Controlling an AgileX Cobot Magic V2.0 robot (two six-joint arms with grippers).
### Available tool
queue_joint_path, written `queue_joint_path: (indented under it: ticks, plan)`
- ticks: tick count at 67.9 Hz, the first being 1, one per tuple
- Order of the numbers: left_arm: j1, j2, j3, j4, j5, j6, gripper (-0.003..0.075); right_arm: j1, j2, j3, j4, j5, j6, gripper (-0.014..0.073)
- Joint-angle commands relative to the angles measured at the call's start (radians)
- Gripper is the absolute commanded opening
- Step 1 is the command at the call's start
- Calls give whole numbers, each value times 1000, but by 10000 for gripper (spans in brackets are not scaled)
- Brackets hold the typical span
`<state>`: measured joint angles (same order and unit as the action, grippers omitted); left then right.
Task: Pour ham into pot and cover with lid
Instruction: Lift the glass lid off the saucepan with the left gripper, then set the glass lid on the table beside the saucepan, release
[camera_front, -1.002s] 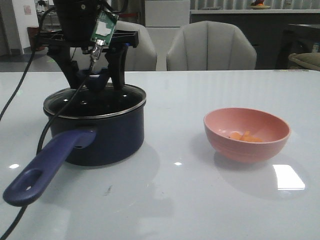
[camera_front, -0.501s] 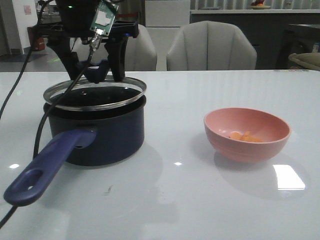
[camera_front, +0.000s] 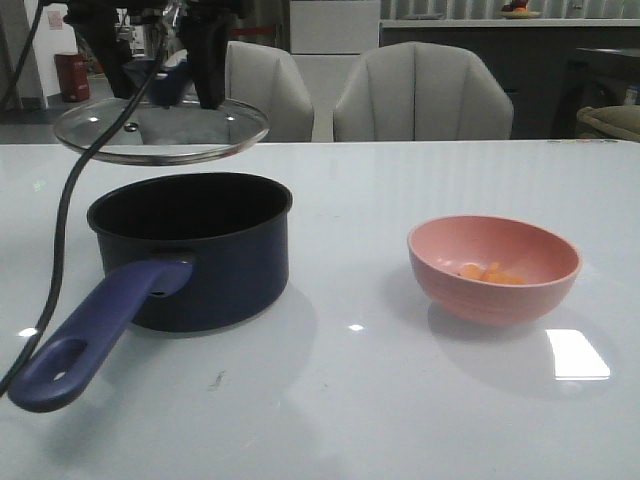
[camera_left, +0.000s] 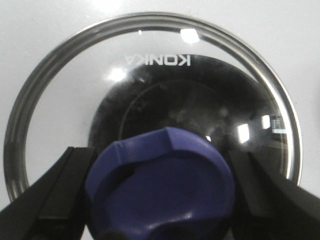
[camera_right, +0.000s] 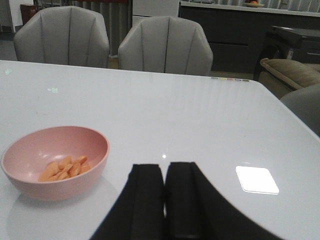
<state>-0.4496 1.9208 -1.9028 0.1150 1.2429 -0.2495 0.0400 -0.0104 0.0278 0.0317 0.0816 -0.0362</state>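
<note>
From my end the left pincer (camera_left: 160, 200) is clamped on the lid (camera_front: 162, 128) knob, holding it above the open pot (camera_front: 190, 250); the arm's cut off up top. The right pincer (camera_right: 165, 192) is pressed closed and empty. The ham (camera_right: 64, 168) sits in the pink bowl (camera_right: 30, 150) on the desk (camera_front: 400, 400).

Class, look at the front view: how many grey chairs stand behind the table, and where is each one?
2. One chair stands behind the table's left part, partly hidden by the raised lid. The other chair stands behind the middle. More may lie outside the frame.
</note>
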Motion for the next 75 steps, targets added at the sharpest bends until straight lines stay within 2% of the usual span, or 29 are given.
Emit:
queue_joint_path:
  ticks: [1, 21, 33, 41, 50, 64, 75]
  plan:
    - [32, -93, -36, 30, -34, 26, 405, -7, -20, -6, -10, -82, 0, 163]
    - [192, -169, 8, 13, -10, 78, 405, -7, -20, -6, -10, -82, 0, 163]
    - [336, -226, 129, -60, -53, 170, 405, -7, -20, -6, -10, -82, 0, 163]
    - [431, -257, 250, -137, -138, 215, 405, -7, -20, -6, -10, -82, 0, 163]
    - [495, -277, 426, -145, -249, 226, 405, -7, -20, -6, -10, -82, 0, 163]
    - [508, -277, 673, -155, -462, 240, 404, -7, -20, -6, -10, -82, 0, 163]
    - [508, -262, 789, -176, -591, 240, 405, -7, -20, -6, -10, -82, 0, 163]
